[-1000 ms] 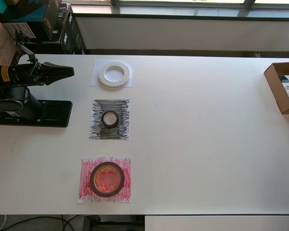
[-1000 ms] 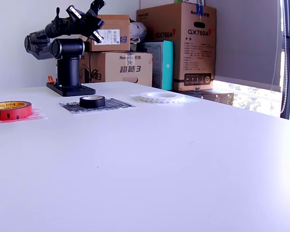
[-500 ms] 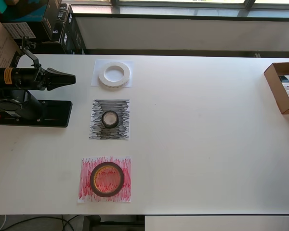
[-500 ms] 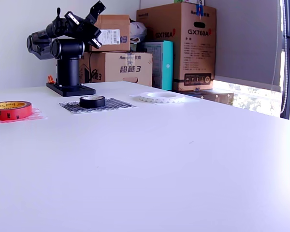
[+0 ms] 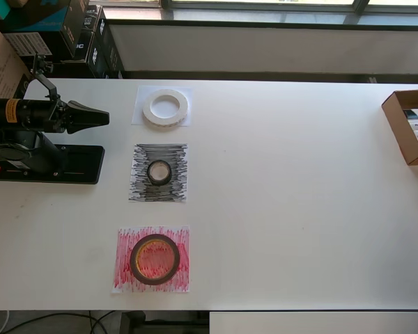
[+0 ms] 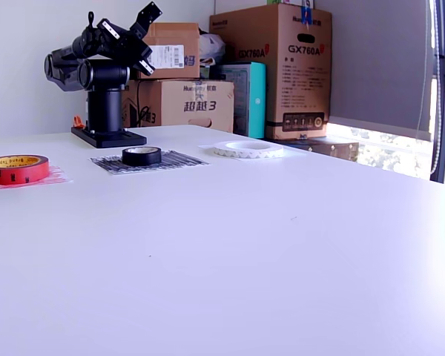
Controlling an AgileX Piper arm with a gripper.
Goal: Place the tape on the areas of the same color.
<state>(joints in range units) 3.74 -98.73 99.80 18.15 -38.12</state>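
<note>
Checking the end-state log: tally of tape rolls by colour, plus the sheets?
Red tape roll: 1
Black tape roll: 1
White tape roll: 1
Paper sheets: 3, the white sheet, the black-scribbled sheet, the red-scribbled sheet
Total: 6, each roll on its matching sheet.

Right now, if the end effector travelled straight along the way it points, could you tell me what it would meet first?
Probably nothing: the end effector points toward the white tape roll in the overhead view, but the exterior view shows it raised well above the table.
</note>
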